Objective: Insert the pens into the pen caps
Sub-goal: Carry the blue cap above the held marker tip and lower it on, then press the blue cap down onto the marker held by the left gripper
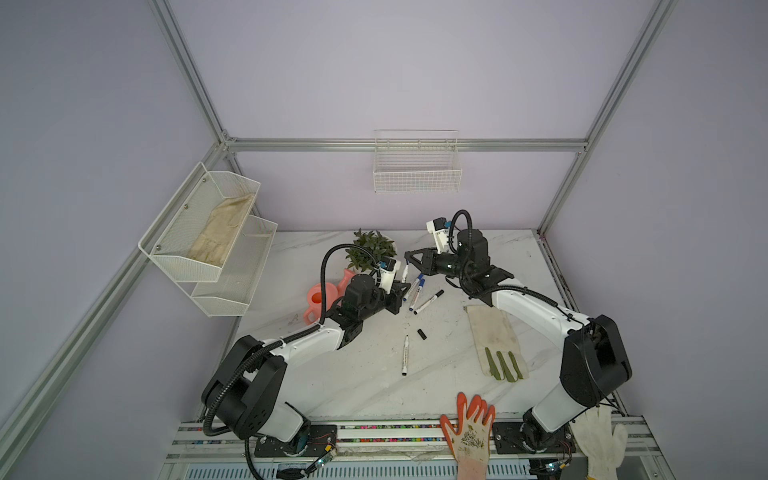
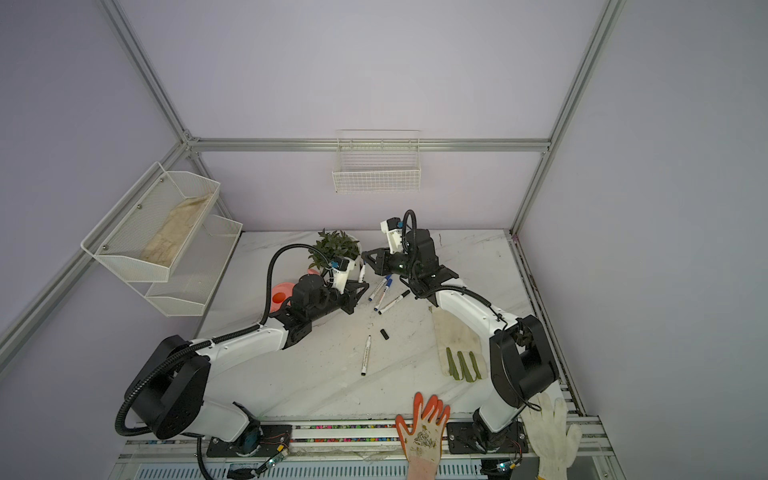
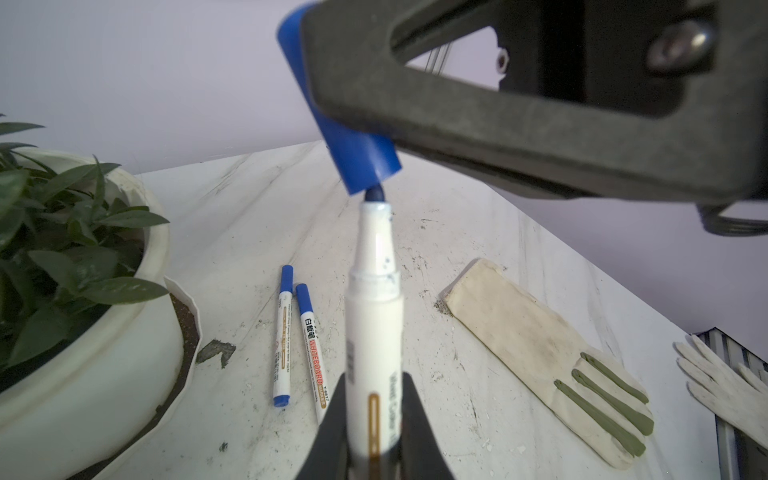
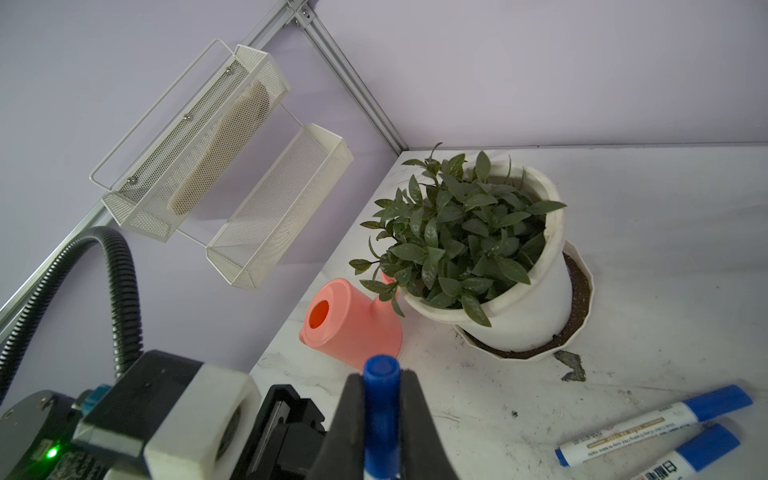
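Bimanual capping of a marker, read from left to right. At the left rear of the worktop [image 1: 365,395] stand a pink watering can [image 1: 316,297] and a potted plant [image 1: 370,248]. The left end effector [image 3: 376,384] is closed narrowly on the barrel of a white pen [image 3: 376,291], held clear of the worktop with its dark blue nib pointing toward the other arm. The nib sits just at the mouth of a blue pen cap [image 3: 357,164], which the right end effector [image 4: 381,378] pinches across its body. Seen from the left wrist, the cap is tilted against the pen's axis, and the nib meets the mouth about midway across. Whether the nib is inside the cap cannot be told. On the worktop near the two end effectors, two blue-capped pens [image 1: 414,291] and one black-capped pen [image 1: 429,302] lie close together. Nearer the front lie an uncapped pen [image 1: 405,355] and, just beside it, a loose black cap [image 1: 422,335]. A pale work glove [image 1: 498,345] lies to the right. Hazards, as judged: pushing along this skewed line may jam the nib on the rim, rotate the cap between the pads, or drive the pen back through its grip. Either piece could then drop among the finished pens, and the nib may mark the cap.
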{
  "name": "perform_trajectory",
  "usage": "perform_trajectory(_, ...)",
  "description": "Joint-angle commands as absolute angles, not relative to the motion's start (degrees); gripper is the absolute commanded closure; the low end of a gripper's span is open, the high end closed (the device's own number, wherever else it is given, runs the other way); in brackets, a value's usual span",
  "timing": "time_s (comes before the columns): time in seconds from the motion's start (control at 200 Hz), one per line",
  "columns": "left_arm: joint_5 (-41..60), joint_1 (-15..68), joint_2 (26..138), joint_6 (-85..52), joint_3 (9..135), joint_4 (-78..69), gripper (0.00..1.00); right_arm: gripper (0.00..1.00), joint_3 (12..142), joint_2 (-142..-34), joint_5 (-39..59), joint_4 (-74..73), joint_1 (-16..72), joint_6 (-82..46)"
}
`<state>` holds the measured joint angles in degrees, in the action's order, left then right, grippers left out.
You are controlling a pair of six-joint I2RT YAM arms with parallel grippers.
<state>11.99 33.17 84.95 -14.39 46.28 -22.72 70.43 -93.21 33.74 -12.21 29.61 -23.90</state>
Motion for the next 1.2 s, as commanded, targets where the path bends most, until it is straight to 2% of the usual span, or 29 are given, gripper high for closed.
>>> perform_trajectory(0.0, 11.38, 33.32, 85.2, -14.77, 48.12, -26.51, 1.0, 1.0, 68.91, -91.32, 36.26, -12.33, 29.7, -23.55)
perform_trajectory(0.315, 11.77, 32.42, 86.47, -18.65, 48.86, -32.13, 1.0, 1.0, 67.9, -91.28, 38.89, -11.58, 29.97, -23.36)
perform_trajectory(0.63, 18.11, 27.81, 88.82, -27.77, 52.69, -43.21, 1.0, 1.0, 67.15, -91.4, 48.33, -9.29, 29.06, -22.52)
perform_trajectory(0.885, 16.25, 26.41, 89.45, -22.77, 57.45, -43.37, 1.0, 1.0, 69.97, -93.74, 56.41, 5.33, 29.02, -12.08)
perform_trajectory(1.195, 11.03, 26.28, 90.53, -15.88, 62.2, -42.08, 1.0, 1.0, 70.81, -92.9, 59.85, 9.7, 29.06, -8.79)
